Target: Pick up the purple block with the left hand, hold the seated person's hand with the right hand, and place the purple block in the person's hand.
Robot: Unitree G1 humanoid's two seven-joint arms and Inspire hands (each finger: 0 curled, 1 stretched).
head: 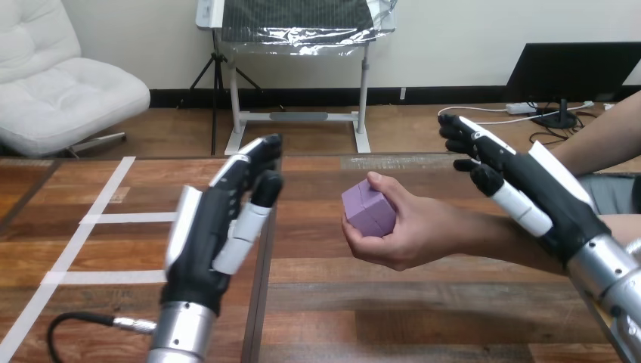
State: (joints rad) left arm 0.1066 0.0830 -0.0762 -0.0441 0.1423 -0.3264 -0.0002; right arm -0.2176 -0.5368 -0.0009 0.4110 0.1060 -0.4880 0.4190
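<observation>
The purple block (pixel 368 208) lies in the person's hand (pixel 408 231), whose fingers and thumb close round it above the table's middle. My left hand (pixel 219 227) is raised to the left of it, open, fingers straight and pointing toward the far side, apart from the block. At the right my right hand (pixel 529 189) is lifted above the person's forearm (pixel 514 242), open, fingers stretched toward the far left, not curled round anything.
The wooden table (pixel 423 318) runs across the view, with a dark seam down its middle. White tape lines (pixel 83 234) mark its left part. A black cable (pixel 75 325) loops near the front left edge.
</observation>
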